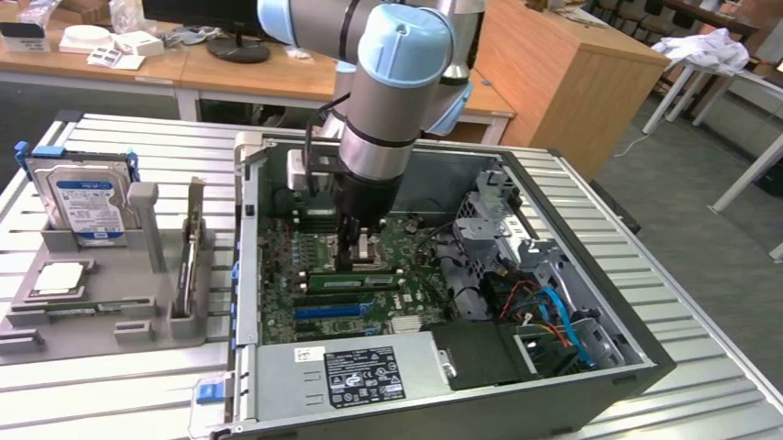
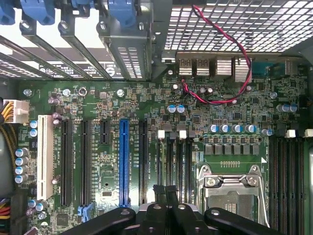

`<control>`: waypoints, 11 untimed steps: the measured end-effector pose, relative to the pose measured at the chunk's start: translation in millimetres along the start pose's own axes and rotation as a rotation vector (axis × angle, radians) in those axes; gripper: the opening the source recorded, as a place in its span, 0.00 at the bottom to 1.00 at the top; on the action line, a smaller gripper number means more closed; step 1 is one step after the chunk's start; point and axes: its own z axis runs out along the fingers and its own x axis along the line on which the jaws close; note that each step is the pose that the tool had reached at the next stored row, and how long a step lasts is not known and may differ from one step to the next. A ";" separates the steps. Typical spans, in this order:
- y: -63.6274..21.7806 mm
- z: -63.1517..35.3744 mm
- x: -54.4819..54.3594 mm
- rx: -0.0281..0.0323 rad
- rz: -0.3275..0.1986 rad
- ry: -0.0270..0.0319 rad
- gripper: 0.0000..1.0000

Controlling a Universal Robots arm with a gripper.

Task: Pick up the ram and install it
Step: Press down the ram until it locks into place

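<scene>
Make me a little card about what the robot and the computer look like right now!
arm: reaching down into the open computer case
fingers: shut, low over the motherboard
ram: long green stick standing in a memory slot on the motherboard, just under the fingers
hard drive: standing in the grey holder outside the case

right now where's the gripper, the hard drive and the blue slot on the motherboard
gripper point(image 1: 363, 259): exterior view, at its fingertips over the motherboard
hard drive point(image 1: 86, 197): exterior view, on its blue label
blue slot point(image 2: 123, 164): wrist view, mid-length of the slot
</scene>
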 end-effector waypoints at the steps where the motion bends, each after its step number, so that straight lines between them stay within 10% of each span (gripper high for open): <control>1: 0.0 0.6 0.0 0.0001 0.000 -0.0001 0.11; 11: -0.2 6.2 0.2 -0.0001 0.000 0.0003 0.11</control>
